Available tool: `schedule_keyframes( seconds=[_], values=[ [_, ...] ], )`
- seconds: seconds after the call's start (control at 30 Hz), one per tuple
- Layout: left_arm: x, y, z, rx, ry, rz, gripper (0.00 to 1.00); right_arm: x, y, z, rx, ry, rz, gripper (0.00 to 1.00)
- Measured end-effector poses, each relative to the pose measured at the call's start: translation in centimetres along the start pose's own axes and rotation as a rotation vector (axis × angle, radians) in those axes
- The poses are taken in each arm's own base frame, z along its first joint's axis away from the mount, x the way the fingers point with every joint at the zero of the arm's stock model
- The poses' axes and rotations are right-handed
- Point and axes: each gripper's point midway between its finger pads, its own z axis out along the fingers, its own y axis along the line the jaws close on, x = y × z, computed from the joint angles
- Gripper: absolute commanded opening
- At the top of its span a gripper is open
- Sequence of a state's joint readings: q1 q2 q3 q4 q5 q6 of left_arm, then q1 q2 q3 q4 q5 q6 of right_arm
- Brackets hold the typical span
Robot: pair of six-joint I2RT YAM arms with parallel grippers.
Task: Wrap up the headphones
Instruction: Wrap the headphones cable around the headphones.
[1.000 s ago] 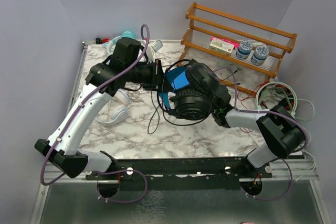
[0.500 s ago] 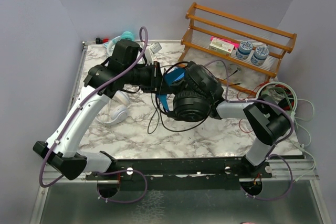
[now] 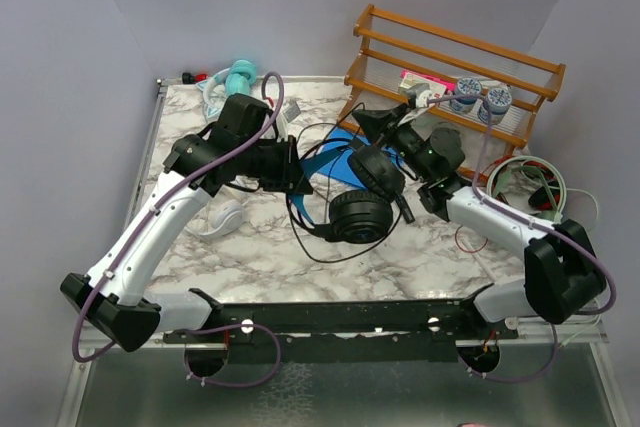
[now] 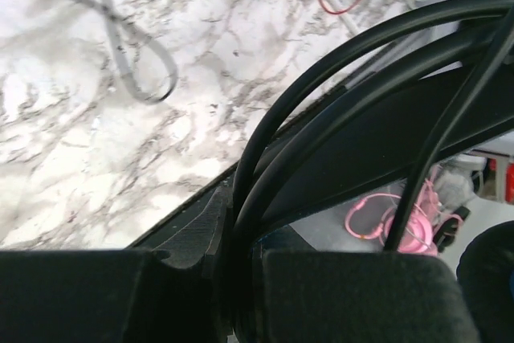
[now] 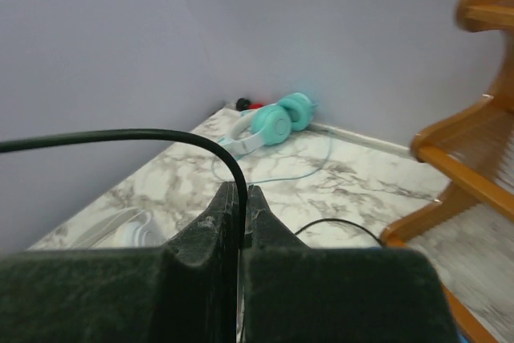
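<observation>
- White headset (image 3: 226, 217): lies on the marble table (image 3: 420, 247) at the left, partly under the left arm. Its cable cannot be made out, so whether it is wrapped cannot be told.
- Teal headset (image 3: 237, 77): lies in the far left corner, well apart from both arms. The right wrist view shows its teal cable trailing loose over the marble. Judged not wrapped.
- Left gripper (image 4: 239, 279): pressed together on the black headset (image 3: 360, 209), holding it at table centre. Black strands run through the jaws beside the band.
- Black cable (image 3: 305, 237): one loose loop rests on the table in front of the ear cups, and another arcs from the headset toward the far side. Judged part-wound at most, with slack to take up.
- Right gripper (image 5: 242, 198): raised behind the black headset, near the wooden rack (image 3: 460, 57), fingers pinched shut on the thin black cable.
- Progress: the first headset is in hand, and no headset is seen finished.
</observation>
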State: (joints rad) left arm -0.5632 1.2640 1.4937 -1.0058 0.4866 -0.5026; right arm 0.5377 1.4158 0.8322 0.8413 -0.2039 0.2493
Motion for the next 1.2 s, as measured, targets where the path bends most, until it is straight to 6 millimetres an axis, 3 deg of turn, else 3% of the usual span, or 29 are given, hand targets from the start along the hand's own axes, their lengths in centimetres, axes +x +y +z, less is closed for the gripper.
schedule_keyframes(
  seconds=[0.3, 0.43, 0.57, 0.73, 0.83, 1.0, 1.2],
  values=[
    [1.7, 4.4, 0.8, -0.175, 0.034, 0.002, 0.00, -3.1, -10.1, -1.9, 0.293, 0.017, 0.012, 0.01],
    [2.0, 5.7, 0.7, -0.236, 0.035, 0.000, 0.00, -4.6, -12.8, -2.1, 0.346, 0.005, 0.023, 0.01],
    [1.9, 5.9, 0.3, -0.255, 0.017, 0.010, 0.00, -4.1, -12.7, -1.8, 0.334, 0.028, 0.043, 0.01],
    [1.6, 5.6, -0.7, -0.261, -0.018, 0.022, 0.00, -1.9, -12.2, -1.6, 0.295, 0.089, 0.094, 0.01],
    [0.9, 5.0, -1.2, -0.251, -0.045, 0.029, 0.00, 1.2, -11.7, -2.5, 0.275, 0.150, 0.153, 0.01],
    [-0.3, 4.1, -2.0, -0.242, -0.091, 0.029, 0.00, 7.9, -10.3, -5.8, 0.251, 0.294, 0.276, 0.01],
    [-2.6, 3.5, -2.8, -0.250, -0.146, 0.010, 0.00, 12.0, -6.9, -9.2, 0.190, 0.378, 0.356, 0.01]
  ],
)
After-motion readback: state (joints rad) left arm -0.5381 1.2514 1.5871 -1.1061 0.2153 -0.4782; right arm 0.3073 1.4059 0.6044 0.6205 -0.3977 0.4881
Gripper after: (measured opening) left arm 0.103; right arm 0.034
